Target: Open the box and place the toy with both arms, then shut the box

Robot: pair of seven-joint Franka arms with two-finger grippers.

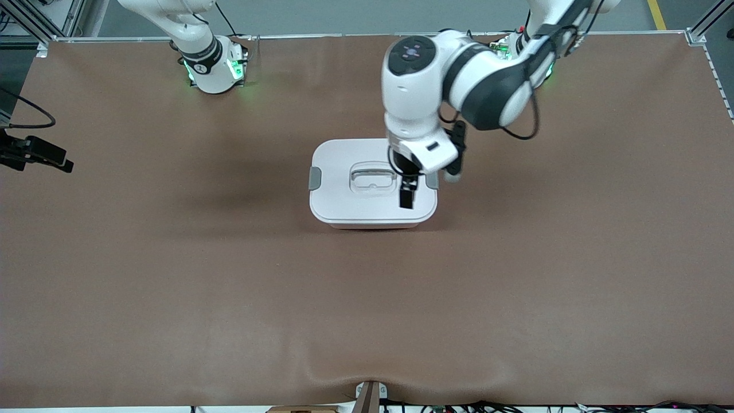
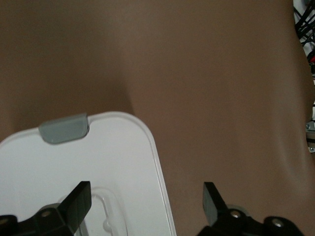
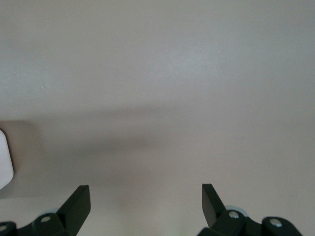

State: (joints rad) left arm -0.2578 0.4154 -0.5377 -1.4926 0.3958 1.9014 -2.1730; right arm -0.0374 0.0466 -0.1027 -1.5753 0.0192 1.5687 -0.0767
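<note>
The box [image 1: 355, 201] stands shut at the middle of the table. Its flat white lid [image 2: 108, 157] is on, with a grey clip [image 2: 64, 128] at each short end and a recessed handle [image 1: 373, 178] on top. My left gripper [image 1: 405, 186] hangs high above the lid, between the handle and the clip at the left arm's end. It is open [image 2: 147, 196] and holds nothing. The right gripper [image 3: 146, 196] is at the edge of the front view; its wrist view shows it open over a plain pale surface. The toy is out of view.
Bare brown table [image 1: 172, 275] surrounds the box on all sides. The right gripper [image 1: 34, 154] juts in at the right arm's end. A small bracket [image 1: 370, 396] and cables [image 1: 516, 407] line the table's nearest edge. The right arm [image 1: 200, 51] rises out of view.
</note>
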